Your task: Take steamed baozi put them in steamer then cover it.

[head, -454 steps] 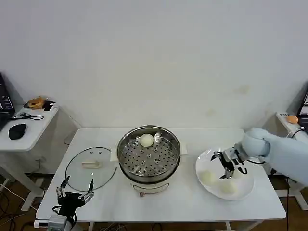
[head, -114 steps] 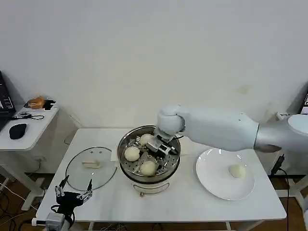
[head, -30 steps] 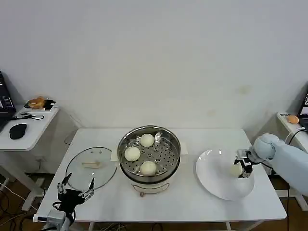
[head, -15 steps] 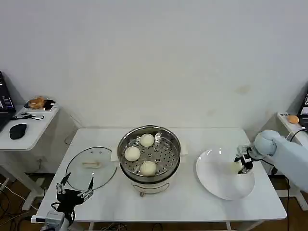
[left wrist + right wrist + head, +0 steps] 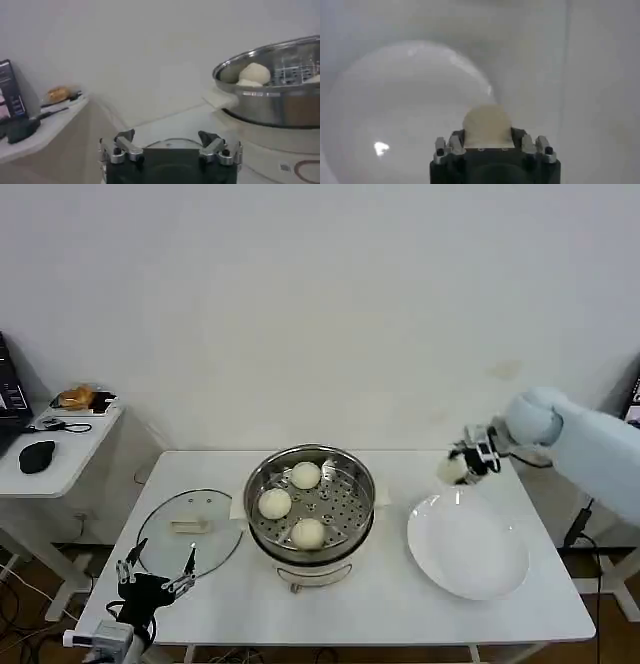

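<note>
Carrying the last baozi pinched in the right end effector, aim for the steamer's free gap; left end effector idles spread.

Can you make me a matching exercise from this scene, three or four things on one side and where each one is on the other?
Things:
1. lid
2. plate
3. fourth bun
4. left gripper

Places or states:
A. held in the right gripper, above the table
B. flat on the table, left of the steamer
C. open, at the table's front left edge
D. bare, right of the steamer

Pairs: 1-B, 2-D, 3-A, 4-C
</note>
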Controlling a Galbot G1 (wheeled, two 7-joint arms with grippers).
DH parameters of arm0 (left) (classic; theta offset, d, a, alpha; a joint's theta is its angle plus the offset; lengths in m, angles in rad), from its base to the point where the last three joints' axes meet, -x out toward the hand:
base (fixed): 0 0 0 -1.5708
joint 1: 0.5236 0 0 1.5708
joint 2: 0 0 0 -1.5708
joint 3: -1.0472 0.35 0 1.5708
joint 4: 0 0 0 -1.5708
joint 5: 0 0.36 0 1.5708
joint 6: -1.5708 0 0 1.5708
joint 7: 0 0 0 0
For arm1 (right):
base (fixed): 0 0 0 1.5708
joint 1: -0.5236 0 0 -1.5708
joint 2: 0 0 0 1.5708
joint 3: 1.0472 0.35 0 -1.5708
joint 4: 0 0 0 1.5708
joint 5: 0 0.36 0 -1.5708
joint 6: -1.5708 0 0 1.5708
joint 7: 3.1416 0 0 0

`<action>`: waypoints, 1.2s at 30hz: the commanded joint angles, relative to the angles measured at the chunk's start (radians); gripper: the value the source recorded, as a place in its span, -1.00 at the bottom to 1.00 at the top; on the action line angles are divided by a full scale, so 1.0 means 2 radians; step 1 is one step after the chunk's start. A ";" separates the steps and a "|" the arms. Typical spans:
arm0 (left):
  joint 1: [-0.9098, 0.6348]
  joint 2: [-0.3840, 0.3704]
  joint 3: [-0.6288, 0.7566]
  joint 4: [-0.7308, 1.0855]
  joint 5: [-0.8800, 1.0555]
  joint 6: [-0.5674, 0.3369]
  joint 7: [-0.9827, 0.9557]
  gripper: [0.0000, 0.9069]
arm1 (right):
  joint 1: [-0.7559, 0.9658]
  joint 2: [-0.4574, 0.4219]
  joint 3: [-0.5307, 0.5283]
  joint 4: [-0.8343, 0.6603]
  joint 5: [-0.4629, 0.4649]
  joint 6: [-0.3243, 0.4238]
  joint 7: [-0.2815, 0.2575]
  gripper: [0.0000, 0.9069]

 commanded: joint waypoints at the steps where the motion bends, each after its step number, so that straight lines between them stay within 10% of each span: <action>1: -0.001 0.000 -0.001 -0.002 0.000 0.000 0.000 1.00 | 0.189 0.083 -0.121 0.067 0.140 -0.053 0.024 0.40; 17: -0.003 -0.002 -0.008 -0.005 0.000 0.000 0.000 1.00 | 0.115 0.193 -0.144 0.069 0.286 -0.208 0.124 0.42; 36: -0.004 -0.005 -0.008 -0.004 -0.001 -0.001 0.000 1.00 | 0.034 0.215 -0.137 0.000 0.245 -0.221 0.130 0.42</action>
